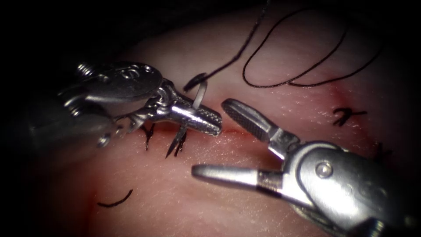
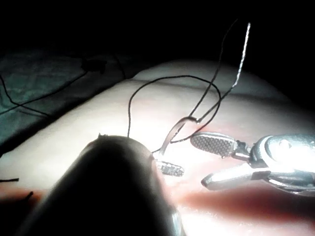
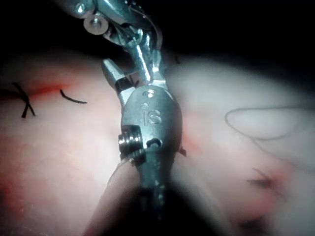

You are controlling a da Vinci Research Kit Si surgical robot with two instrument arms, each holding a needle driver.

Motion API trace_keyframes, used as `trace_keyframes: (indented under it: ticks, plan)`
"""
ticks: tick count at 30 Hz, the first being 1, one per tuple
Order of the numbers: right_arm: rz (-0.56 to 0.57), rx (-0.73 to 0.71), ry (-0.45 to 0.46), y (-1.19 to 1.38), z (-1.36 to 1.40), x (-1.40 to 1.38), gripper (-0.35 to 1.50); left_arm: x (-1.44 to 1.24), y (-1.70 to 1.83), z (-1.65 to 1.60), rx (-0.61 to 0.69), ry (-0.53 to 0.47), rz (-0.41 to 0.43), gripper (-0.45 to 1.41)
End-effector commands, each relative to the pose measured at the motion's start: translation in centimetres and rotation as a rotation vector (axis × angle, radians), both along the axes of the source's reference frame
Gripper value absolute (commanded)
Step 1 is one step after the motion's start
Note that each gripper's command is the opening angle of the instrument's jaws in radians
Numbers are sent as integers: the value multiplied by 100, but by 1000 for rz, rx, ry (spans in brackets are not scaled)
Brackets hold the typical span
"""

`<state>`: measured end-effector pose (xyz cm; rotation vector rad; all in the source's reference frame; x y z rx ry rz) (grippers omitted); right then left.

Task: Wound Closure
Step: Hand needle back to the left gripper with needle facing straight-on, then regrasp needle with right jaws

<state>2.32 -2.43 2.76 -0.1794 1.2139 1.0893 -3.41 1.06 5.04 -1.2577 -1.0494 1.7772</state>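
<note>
We see the left gripper clamped on the needle around the middle of its curve, above the cut; the right gripper gapes wide, empty, just beside, over the tissue

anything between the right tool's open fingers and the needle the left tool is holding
Nothing visible. The right tool is open and holds nothing, just right of the left tool, which grips the needle across its curve over the cut. Between them lies bare tissue; the thread loops farther back.
</note>
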Motion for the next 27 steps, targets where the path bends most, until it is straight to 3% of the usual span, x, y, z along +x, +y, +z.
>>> trace_keyframes:
  ticks: [1,11,22,27]
  plan:
    - [18,10,-2,12,-1,13,111,-4,8,1,-8,-5,-10,-45]
    - [87,29,-69,32,-4,12,111,0,-12,1,-23,-1,-32,-45]
    - [47,25,-67,22,7,28,108,-4,-15,-6,-16,3,-47,-45]
    - [46,24,-65,25,8,33,91,-5,-18,-9,-17,7,-52,-45]
